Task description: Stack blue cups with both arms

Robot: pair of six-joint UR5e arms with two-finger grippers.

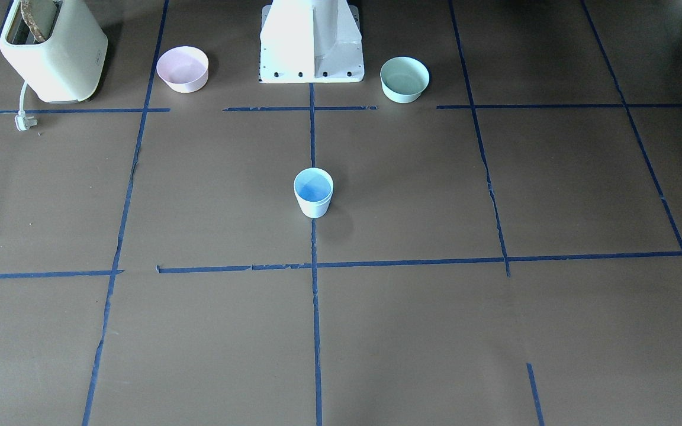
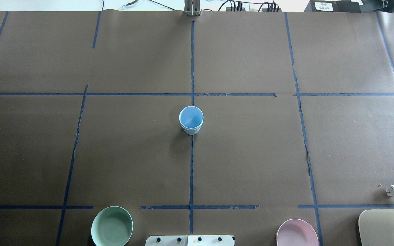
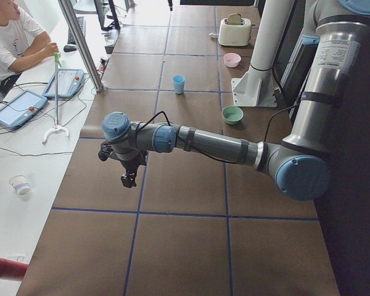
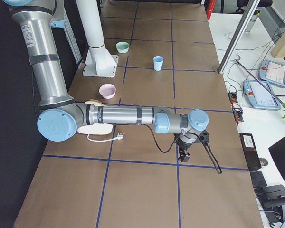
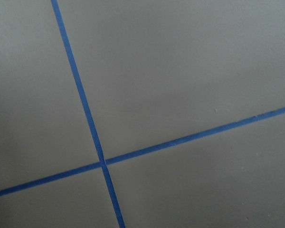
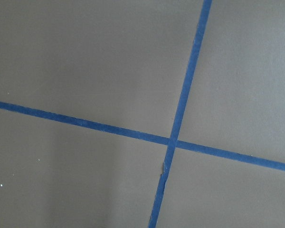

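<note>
One pale-blue cup [image 1: 313, 192] with a brighter blue inside stands upright on the centre tape line, also in the overhead view [image 2: 191, 119] and both side views [image 3: 179, 84] [image 4: 158, 62]. No second separate cup shows; I cannot tell if two are nested. My left gripper [image 3: 128, 180] shows only in the exterior left view, well above the table far from the cup. My right gripper [image 4: 184, 156] shows only in the exterior right view, likewise far off. I cannot tell if either is open or shut. Both wrist views show only brown paper and crossing blue tape.
A pink bowl [image 1: 182, 69] and a mint-green bowl [image 1: 404, 78] flank the white pedestal [image 1: 311, 41] at the robot's edge. A cream toaster [image 1: 54, 50] with its loose plug [image 1: 25, 121] stands beyond the pink bowl. An operator [image 3: 12, 37] sits at the side.
</note>
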